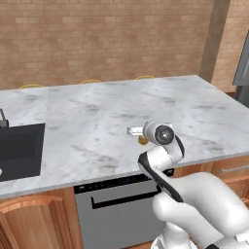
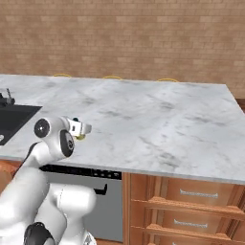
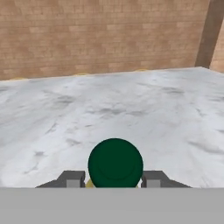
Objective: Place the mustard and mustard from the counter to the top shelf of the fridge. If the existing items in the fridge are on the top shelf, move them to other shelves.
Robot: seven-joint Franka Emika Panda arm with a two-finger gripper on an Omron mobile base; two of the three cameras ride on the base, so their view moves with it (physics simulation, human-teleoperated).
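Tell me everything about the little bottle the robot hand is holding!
The mustard bottle shows mostly its round, dark green cap, looking smooth like plastic, with a sliver of yellow body beneath. It sits between the gripper fingers, which are shut on it, above the marble counter. From the base views just a yellow bit peeks out beside the hand.

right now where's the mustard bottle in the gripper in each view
Left base view: mustard bottle, yellow sliver beside the arm's wrist.
Right base view, yellow bit under the gripper.
Hand view, dark cap, bottom centre between the fingers.
Shared landmark: marble counter.
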